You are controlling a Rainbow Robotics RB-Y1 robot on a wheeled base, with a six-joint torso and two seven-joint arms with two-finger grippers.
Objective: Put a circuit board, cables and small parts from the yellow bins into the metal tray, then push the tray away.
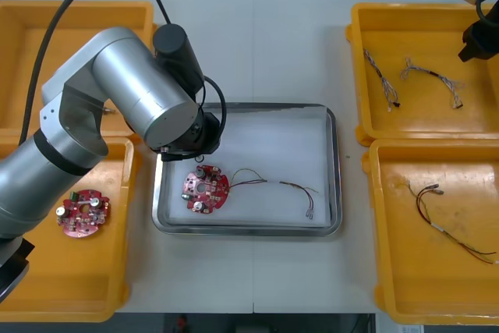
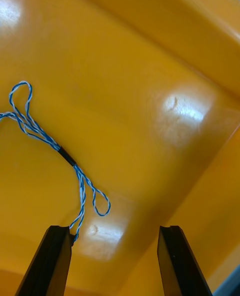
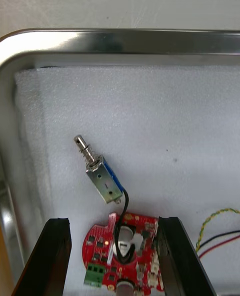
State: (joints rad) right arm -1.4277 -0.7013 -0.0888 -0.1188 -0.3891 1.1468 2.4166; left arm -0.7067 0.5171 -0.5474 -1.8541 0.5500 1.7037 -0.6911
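My left gripper (image 3: 112,222) hangs open over the left part of the metal tray (image 3: 125,39). A round red circuit board (image 3: 120,251) lies on the tray's white lining, below and between its fingers. Just beyond the fingertips lies a small metal part (image 3: 102,176) with a blue side and a black lead. A red and yellow cable (image 1: 269,185) lies in the tray to the right of the board (image 1: 206,189). My right gripper (image 2: 114,228) is open above the far right yellow bin (image 1: 425,21). A twisted blue and white cable (image 2: 50,141) lies on the bin floor beside one finger.
A second red circuit board (image 1: 83,212) lies in the near left bin (image 1: 117,271). Two twisted cables (image 1: 429,76) rest in the far right bin. Dark and red cables (image 1: 452,224) lie in the near right bin (image 1: 390,271). My left arm (image 1: 132,91) covers the tray's far left corner.
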